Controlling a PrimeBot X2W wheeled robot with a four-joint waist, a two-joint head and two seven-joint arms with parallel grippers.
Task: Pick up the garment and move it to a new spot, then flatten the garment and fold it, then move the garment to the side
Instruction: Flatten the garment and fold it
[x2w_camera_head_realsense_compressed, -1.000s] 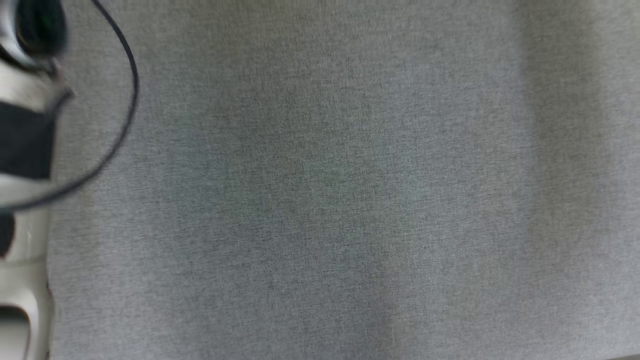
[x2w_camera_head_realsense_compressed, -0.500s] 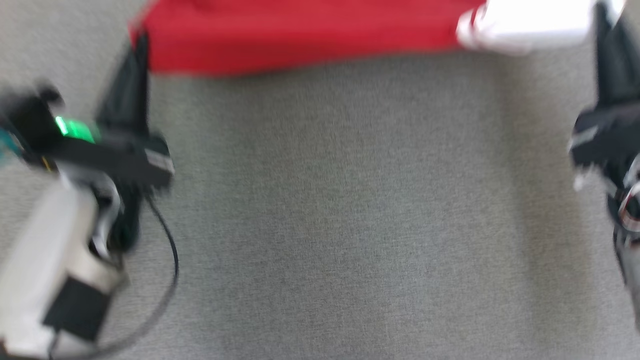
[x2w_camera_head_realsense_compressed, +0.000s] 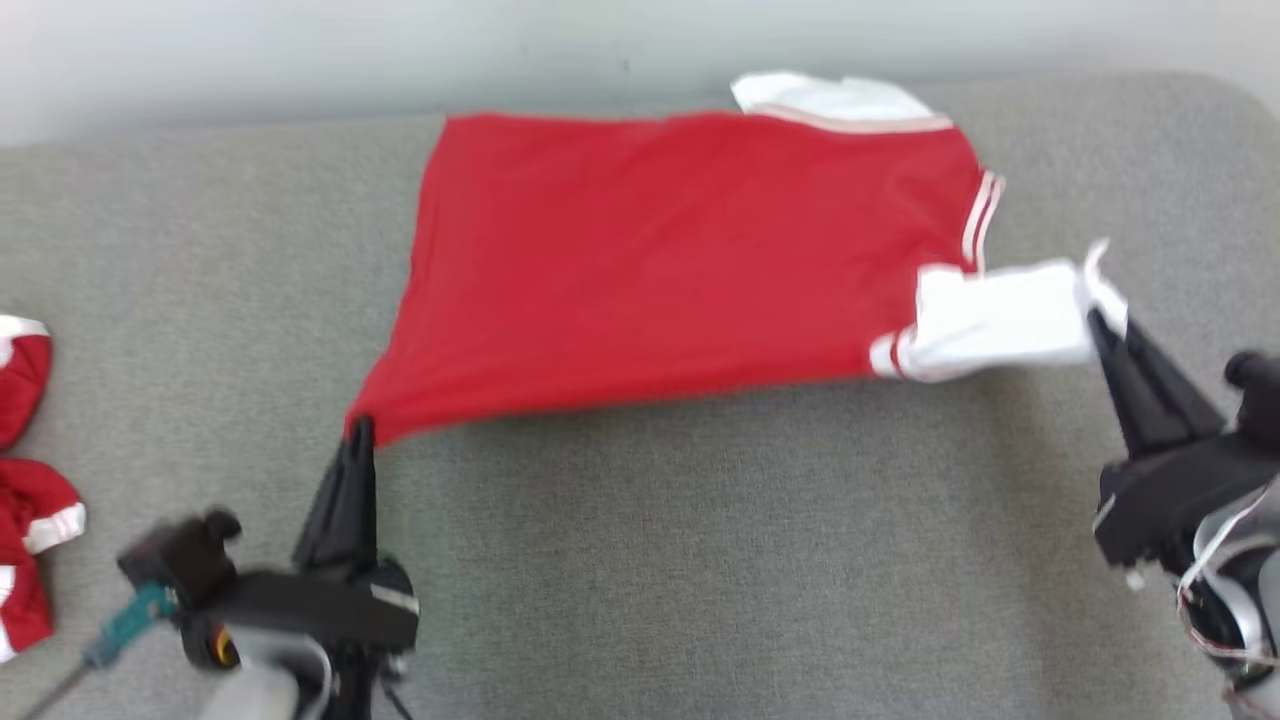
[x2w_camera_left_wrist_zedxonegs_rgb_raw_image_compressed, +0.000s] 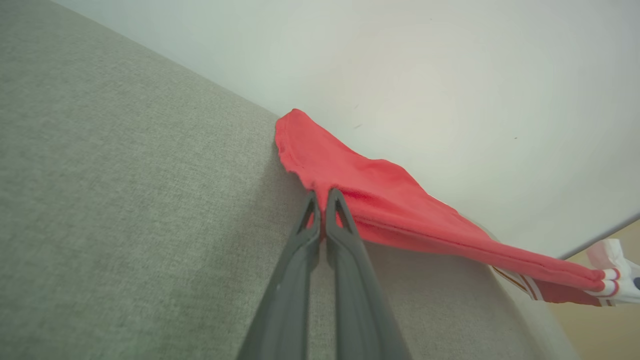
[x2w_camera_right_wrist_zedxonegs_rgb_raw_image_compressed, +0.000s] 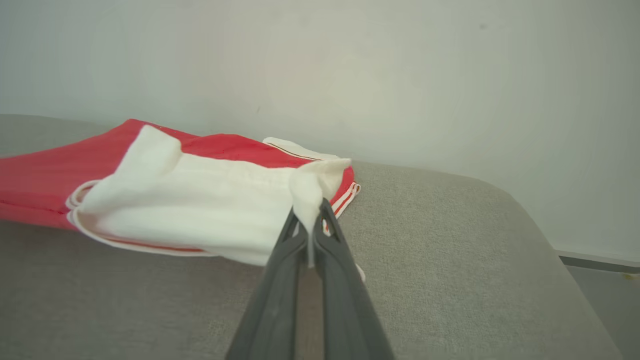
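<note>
- The red shirt (x2w_camera_head_realsense_compressed: 660, 260) lies spread across the upper middle of the head view on the grey padded bench (x2w_camera_head_realsense_compressed: 700, 560). Its far edge sits close to the pale wall (x2w_camera_head_realsense_compressed: 300, 50).
- The left pincer (x2w_camera_head_realsense_compressed: 358, 435), at lower left, is clamped on the shirt's near red corner. In the left wrist view its tips (x2w_camera_left_wrist_zedxonegs_rgb_raw_image_compressed: 322, 200) pinch only a thin bit of hem.
- The right pincer (x2w_camera_head_realsense_compressed: 1095, 320), at the right edge, is closed on the tip of the white sleeve (x2w_camera_head_realsense_compressed: 1000, 315). The right wrist view shows a small tuft of cloth between its fingers (x2w_camera_right_wrist_zedxonegs_rgb_raw_image_compressed: 310, 215).
- Risk: both holds are shallow, so a sharp pull may slide the cloth out, most likely at the sleeve.
- Risk: the sleeve looks bunched and doubled, so tension through it could stretch the sleeve rather than flatten the body.
- Risk: uneven pulling would probably skew the shirt, or drag it toward the other red-and-white clothes (x2w_camera_head_realsense_compressed: 25, 500) at far left.
</note>
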